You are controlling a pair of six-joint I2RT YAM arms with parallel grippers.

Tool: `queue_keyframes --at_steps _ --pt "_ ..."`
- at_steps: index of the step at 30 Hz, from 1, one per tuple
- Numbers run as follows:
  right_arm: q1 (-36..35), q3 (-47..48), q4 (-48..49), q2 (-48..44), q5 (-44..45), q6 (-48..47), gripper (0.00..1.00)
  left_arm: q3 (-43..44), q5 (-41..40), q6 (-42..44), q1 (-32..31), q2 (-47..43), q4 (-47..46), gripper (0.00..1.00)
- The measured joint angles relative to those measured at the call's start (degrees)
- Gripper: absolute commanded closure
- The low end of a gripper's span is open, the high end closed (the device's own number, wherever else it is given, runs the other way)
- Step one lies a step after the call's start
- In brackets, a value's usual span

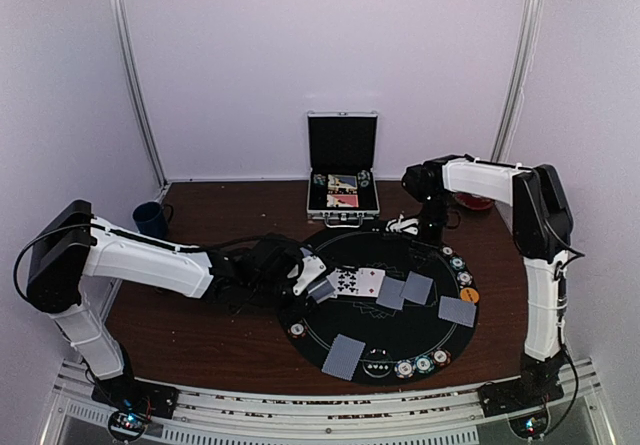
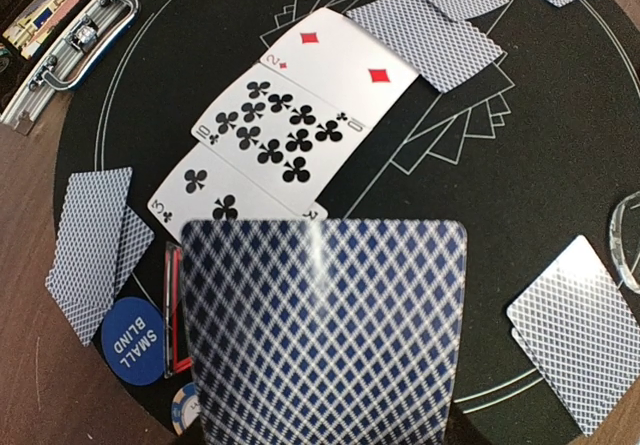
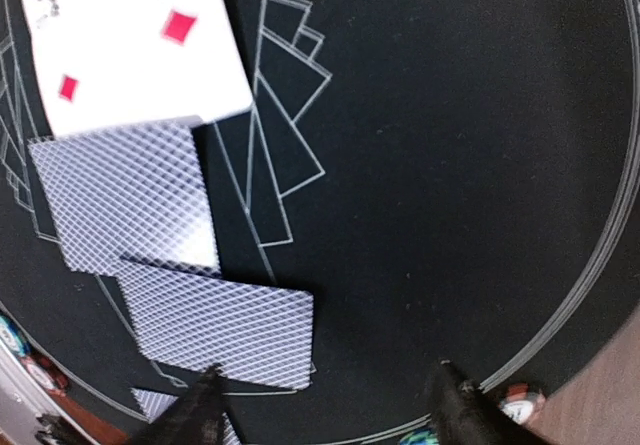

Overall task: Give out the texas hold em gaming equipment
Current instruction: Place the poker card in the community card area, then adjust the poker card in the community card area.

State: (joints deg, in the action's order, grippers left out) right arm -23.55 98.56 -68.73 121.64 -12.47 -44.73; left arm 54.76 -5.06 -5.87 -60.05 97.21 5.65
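Now right gripper [image 3: 328, 370] spread above mat [image 3: 450, 165], near rim.

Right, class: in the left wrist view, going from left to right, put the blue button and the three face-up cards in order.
Small-blind button → three of clubs → ten of clubs → two of diamonds.

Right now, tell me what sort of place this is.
Likely a small enclosed test booth set up as a poker table: plain white walls, a round black mat with cards and chips, and an open metal case behind.
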Motion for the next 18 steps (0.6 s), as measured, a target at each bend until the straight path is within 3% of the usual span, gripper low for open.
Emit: queue_keyframes --at_steps 3,11,18 --pt "-1.68 -5.79 4.9 -6.93 0.61 0.92 0.01 0.0 -0.2 -0.02 0.0 0.0 0.07 0.51" --pt "-10.54 -26.86 24.9 -26.56 2.12 7.3 0.0 0.02 -0.72 -0.61 0.28 0.0 0.5 0.51" --pt "-15.28 -37.66 36.15 -28.65 4.5 12.24 0.0 0.02 -1.68 -1.46 1.16 -0.24 1.05 0.51"
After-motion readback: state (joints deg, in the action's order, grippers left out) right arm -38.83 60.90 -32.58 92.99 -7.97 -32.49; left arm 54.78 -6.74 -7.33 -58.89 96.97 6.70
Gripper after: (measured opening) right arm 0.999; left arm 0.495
